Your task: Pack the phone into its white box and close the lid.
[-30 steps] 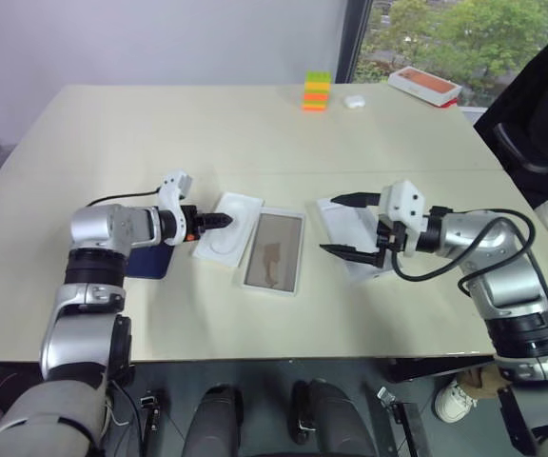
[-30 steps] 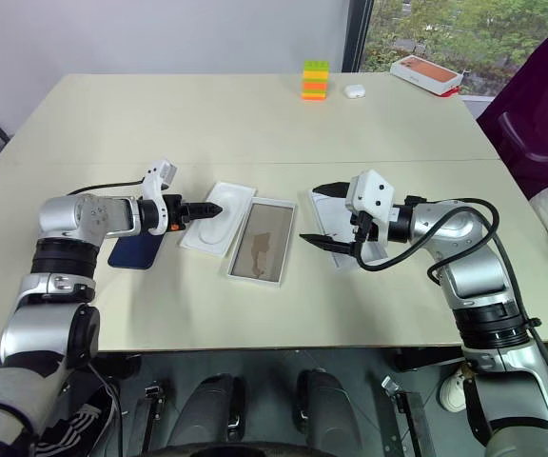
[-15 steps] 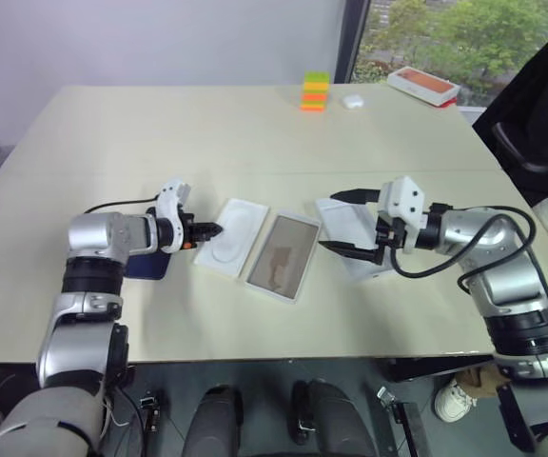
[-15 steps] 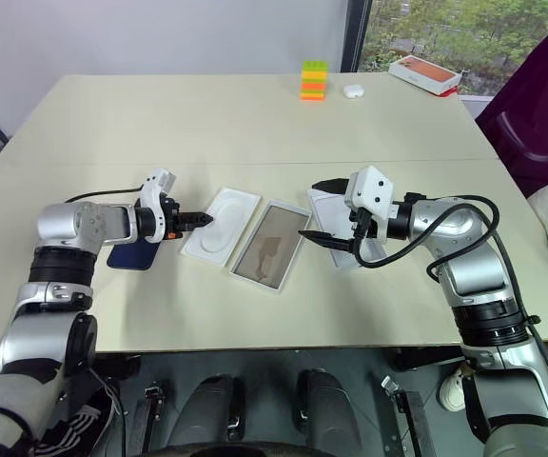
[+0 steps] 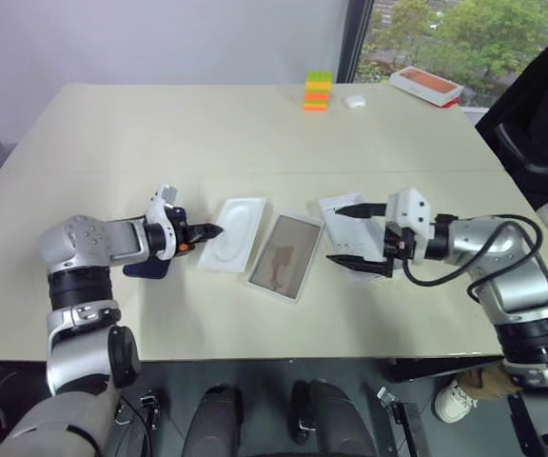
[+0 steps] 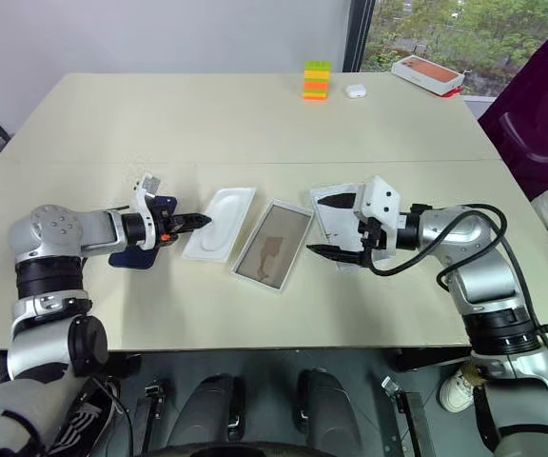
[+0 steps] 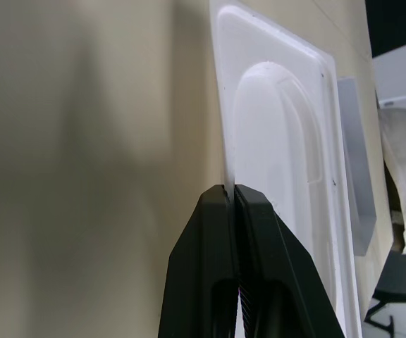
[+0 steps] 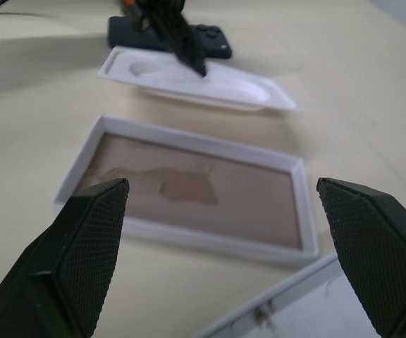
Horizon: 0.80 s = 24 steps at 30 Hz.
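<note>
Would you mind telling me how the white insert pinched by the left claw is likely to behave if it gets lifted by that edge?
The insert looks thin, a moulded sheet with an oval hollow, so it is probably very light. The left claw is shut on its thin rim, so it may flex or droop at the far end. Its smooth surface could let it slip from so narrow a pinch.

insert (image 5: 232, 234) just left of box (image 5: 284, 256), lid (image 5: 347, 225) just right, phone (image 5: 146, 268) behind left gripper (image 5: 216, 229), far table (image 5: 207, 124) open
</note>
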### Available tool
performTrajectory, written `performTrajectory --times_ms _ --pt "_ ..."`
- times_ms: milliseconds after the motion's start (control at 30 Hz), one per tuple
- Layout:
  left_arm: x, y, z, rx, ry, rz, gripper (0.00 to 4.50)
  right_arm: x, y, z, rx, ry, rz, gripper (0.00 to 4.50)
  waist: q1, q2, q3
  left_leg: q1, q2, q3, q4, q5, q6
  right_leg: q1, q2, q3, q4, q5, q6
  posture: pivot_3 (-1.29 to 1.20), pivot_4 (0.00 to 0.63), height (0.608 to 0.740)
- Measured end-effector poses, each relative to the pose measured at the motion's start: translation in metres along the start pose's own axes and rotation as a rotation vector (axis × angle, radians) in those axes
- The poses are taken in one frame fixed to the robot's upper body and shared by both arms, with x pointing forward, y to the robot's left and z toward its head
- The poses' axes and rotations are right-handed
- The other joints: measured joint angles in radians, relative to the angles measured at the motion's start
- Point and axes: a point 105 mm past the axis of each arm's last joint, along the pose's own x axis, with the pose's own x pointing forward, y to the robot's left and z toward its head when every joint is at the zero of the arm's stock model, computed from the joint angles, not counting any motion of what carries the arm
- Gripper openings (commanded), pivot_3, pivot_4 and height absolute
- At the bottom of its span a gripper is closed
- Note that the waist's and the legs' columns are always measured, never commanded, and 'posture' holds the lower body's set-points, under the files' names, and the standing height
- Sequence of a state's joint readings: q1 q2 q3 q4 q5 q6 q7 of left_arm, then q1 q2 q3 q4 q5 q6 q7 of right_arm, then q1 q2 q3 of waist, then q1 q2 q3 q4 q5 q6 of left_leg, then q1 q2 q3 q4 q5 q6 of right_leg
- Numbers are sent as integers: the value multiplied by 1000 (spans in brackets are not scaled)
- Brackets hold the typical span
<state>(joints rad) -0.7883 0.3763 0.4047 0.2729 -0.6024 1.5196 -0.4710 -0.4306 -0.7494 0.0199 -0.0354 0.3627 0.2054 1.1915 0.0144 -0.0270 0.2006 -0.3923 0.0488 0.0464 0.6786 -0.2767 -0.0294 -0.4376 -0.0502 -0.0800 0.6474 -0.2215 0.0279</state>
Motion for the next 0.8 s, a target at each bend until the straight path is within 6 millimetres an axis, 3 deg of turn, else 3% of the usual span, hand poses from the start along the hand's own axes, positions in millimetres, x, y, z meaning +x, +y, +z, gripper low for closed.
performTrajectory --times_ms 167,367,667,800 --pt "18 -36 -9 104 45 -50 22 -20 5 -6 4 12 11 4500 -5 0 0 1 0 0 0 0 0 0 0 1 0 0 0 0 150 740" --pt "36 -54 -16 196 91 -30 22 -28 1 -10 18 27 -21 4500 -7 0 0 1 1 0 -1 0 0 0 2 1 0 0 0 0 150 740" --pt "53 -53 -36 307 153 30 22 -28 -3 -10 16 28 -61 4500 -4 0 0 1 1 0 0 0 0 0 2 1 0 0 0 0 150 740" --pt "55 -50 -35 323 136 55 22 -28 -4 -10 16 27 -70 4500 -3 0 0 1 1 0 0 0 0 0 2 1 0 0 0 0 150 740"
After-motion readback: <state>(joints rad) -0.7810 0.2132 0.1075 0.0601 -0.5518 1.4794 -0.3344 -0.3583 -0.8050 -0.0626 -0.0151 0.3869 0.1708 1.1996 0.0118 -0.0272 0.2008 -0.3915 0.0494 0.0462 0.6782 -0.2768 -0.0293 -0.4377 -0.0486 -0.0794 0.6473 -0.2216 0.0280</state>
